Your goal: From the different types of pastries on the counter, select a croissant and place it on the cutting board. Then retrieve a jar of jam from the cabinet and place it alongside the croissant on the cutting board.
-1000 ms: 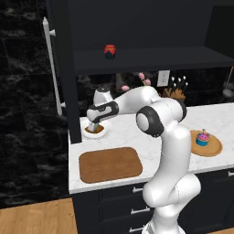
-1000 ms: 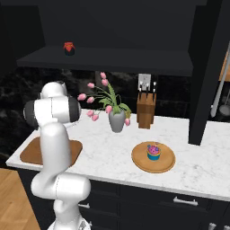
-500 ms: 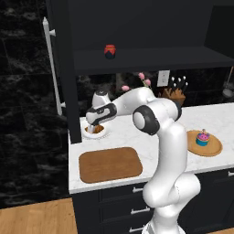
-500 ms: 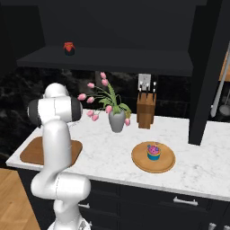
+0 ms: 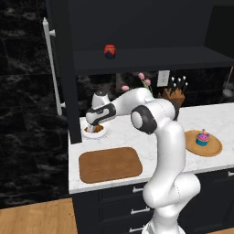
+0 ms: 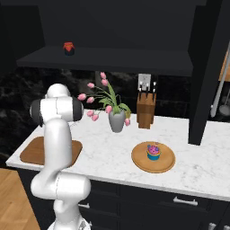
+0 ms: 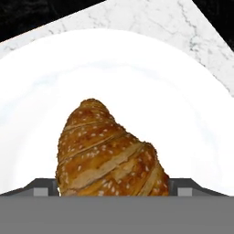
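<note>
The golden-brown croissant (image 7: 107, 153) lies on a white round plate (image 7: 137, 77) at the back left of the counter (image 5: 151, 137). My gripper (image 7: 114, 185) is open and low over the plate (image 5: 103, 134), its fingertips (image 7: 43, 185) on either side of the croissant. In the left base view the gripper (image 5: 94, 129) partly hides the croissant. The wooden cutting board (image 5: 109, 163) (image 6: 31, 150) lies bare in front of the plate. The red jar of jam (image 5: 109, 51) (image 6: 68, 48) stands on the shelf of the dark cabinet (image 5: 61, 68). A pink-frosted cupcake (image 5: 202, 137) (image 6: 153, 152) sits at the right.
The cupcake rests on a round tan plate (image 5: 214, 148) (image 6: 167, 161). A vase of pink tulips (image 6: 117, 120) and a knife block (image 6: 144, 110) stand at the back of the counter. The cabinet's white bar handle (image 5: 51, 68) is left of my arm.
My gripper has sunk a little closer to the white plate and the croissant. Nothing else has moved.
</note>
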Controlling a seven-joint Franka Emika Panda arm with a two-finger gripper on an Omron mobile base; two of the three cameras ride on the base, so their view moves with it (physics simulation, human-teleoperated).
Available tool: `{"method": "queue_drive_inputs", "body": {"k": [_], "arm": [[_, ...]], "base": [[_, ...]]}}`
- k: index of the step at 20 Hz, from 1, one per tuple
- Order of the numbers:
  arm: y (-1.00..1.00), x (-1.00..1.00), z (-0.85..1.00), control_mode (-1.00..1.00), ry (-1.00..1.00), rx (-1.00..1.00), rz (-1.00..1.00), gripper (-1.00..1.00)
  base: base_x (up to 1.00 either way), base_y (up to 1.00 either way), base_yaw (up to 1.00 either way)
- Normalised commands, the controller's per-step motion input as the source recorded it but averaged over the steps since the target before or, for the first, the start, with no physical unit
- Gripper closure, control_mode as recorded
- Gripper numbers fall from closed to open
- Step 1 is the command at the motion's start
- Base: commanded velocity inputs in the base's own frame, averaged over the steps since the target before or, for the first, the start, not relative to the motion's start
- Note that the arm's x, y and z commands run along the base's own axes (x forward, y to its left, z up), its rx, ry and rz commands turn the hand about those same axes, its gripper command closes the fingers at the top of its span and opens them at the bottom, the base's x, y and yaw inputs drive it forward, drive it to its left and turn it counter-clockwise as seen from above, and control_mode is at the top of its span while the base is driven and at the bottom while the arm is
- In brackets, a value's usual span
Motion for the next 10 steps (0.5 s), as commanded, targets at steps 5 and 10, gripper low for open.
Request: {"method": "queue_drive_inputs", "body": {"k": [5, 10], "arm": [[0.0, 0.13, -0.29, -1.0, 0.0, 0.0, 0.04, 1.0], [0.0, -0.37, 0.35, -1.0, -0.02, -0.04, 0.09, 1.0]], "base": [[0.0, 0.0, 0.0], [0.0, 0.0, 0.0]]}}
